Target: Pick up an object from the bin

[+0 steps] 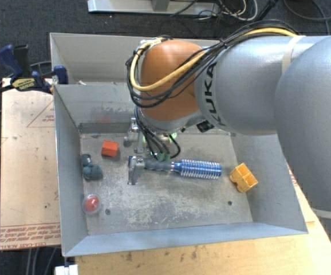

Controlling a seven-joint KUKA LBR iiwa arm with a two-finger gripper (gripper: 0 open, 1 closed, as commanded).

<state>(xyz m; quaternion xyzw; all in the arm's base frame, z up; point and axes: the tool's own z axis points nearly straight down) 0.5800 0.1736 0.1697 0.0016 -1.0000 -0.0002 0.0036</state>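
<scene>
— How far along were you?
— My gripper (134, 168) sat low at the handle end of the blue brush (195, 169), in the middle of the bin (68, 153). Clenched or released, I couldn't tell. Nothing was lifted yet.

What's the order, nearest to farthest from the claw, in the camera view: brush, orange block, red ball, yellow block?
1. Blue brush, handle right beside the claw, on its right.
2. Orange block, to the left.
3. Red ball, lower left.
4. Yellow block, far right.
</scene>
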